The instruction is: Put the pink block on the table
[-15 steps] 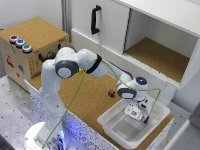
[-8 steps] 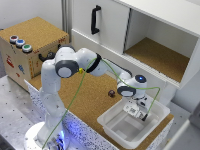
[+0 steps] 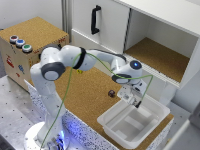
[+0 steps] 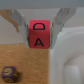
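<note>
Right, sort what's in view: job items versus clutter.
Job:
- pink block, held between the gripper fingers
- table

Lying about:
- white bin
- small dark block on the table
- box with coloured buttons
- white cabinet

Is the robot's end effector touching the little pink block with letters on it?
Touching. In the wrist view the end effector has a finger pressed against each side of the small reddish-pink lettered cube, with no gap showing.
</note>
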Controlling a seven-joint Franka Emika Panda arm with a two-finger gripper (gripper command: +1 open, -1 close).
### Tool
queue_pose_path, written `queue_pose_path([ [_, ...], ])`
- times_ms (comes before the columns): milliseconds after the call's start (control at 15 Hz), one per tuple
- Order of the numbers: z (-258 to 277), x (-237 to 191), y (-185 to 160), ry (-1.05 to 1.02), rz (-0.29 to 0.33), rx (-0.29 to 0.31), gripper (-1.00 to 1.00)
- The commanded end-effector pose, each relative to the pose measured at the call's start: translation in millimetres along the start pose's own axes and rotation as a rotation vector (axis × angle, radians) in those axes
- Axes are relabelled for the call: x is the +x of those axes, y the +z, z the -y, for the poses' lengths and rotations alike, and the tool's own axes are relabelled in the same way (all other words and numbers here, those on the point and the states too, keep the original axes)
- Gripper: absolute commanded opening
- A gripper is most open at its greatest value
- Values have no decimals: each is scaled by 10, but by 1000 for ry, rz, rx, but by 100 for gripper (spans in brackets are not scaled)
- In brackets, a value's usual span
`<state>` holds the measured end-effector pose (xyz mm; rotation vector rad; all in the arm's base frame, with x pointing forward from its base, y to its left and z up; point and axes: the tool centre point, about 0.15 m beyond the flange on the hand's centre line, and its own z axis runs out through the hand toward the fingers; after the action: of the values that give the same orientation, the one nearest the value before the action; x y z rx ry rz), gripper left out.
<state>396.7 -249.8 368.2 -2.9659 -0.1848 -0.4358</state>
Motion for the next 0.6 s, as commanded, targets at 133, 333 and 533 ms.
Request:
queue_pose_path([
  [133, 1237, -83, 305, -64, 7, -94, -100],
  [333, 1612, -113, 647, -115, 44, -109, -100],
  [533, 1920, -130, 1040, -160, 58, -132, -100],
])
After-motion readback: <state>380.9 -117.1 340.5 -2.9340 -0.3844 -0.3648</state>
